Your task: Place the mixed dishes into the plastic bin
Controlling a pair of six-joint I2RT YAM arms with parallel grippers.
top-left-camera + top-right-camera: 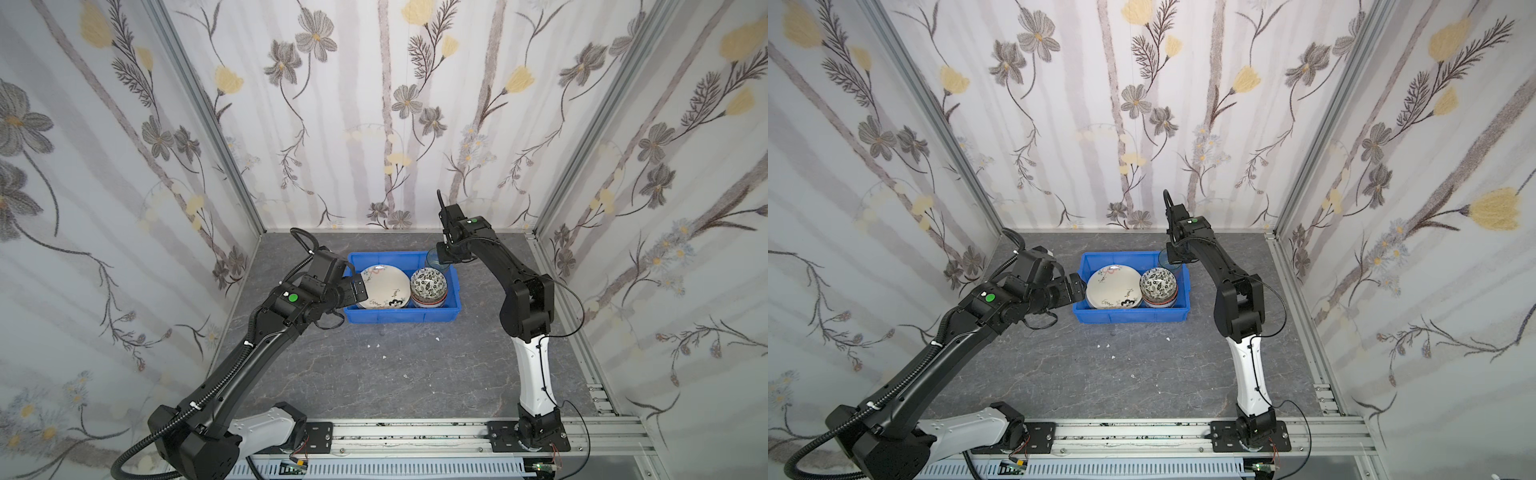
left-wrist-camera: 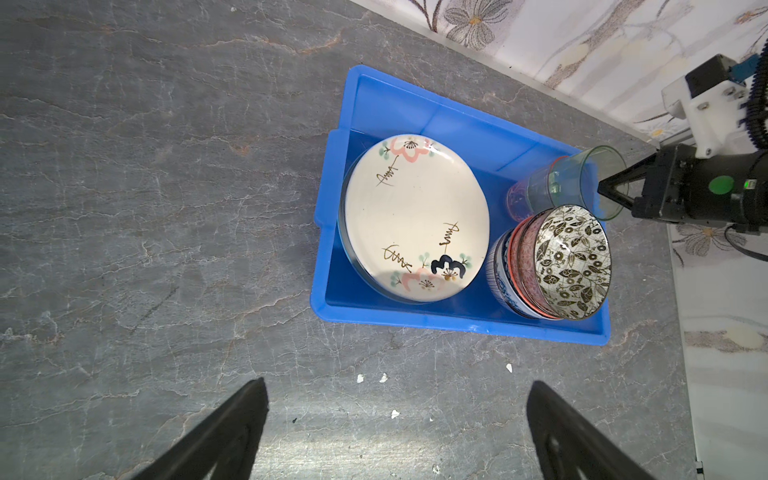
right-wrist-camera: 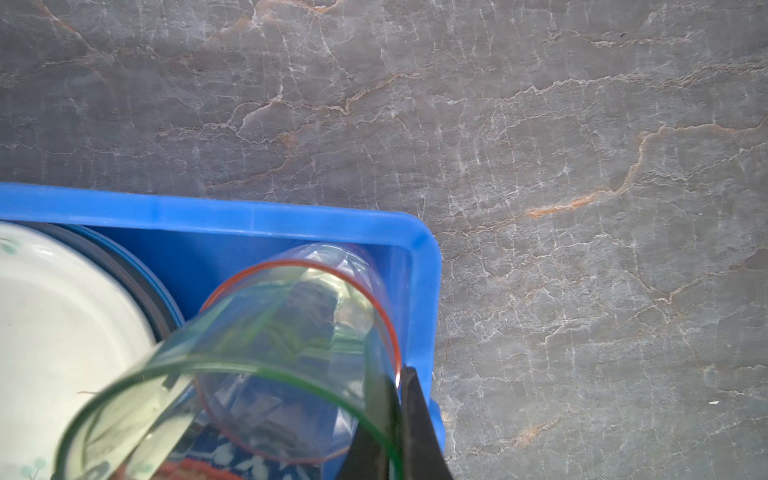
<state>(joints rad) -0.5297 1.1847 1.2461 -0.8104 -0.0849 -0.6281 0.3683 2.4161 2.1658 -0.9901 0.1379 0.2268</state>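
Blue plastic bin (image 1: 399,316) on grey counter (image 1: 374,374), toward back wall. Inside: cream plate (image 1: 384,286) topping plate stack at left end; leaf bowl (image 1: 428,282) topping nested bowl stack at right end. Far right corner: green tumbler (image 2: 577,183), tilted, base inside pink tumbler (image 2: 517,199). Right tool (image 2: 602,189) clamped on green tumbler's rim. Left tool (image 1: 360,289) wide open, empty, hovering just beside bin's left end.

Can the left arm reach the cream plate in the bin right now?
Probably yes: left gripper open by the bin, cream plate topmost and uncovered, right gripper off at the far corner on the green tumbler.
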